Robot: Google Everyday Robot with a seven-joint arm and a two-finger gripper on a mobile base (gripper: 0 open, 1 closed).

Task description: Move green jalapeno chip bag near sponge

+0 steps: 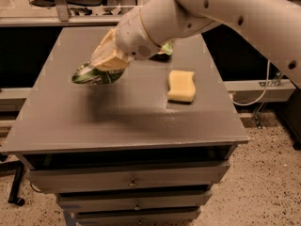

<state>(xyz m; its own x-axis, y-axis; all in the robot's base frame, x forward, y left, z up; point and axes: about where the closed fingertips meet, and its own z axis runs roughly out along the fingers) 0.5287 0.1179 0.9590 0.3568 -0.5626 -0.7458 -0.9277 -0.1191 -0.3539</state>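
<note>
Jaws around crinkly bag (pixel 96 74) (above table (pixel 127 124))

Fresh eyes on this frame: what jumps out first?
The big white robot arm reaches in from upper right, its hand shut on a crinkly light-green chip bag held above the grey table, left of centre. A pale yellow wavy-sided sponge lies flat to the bag's right, apart from it.
</note>
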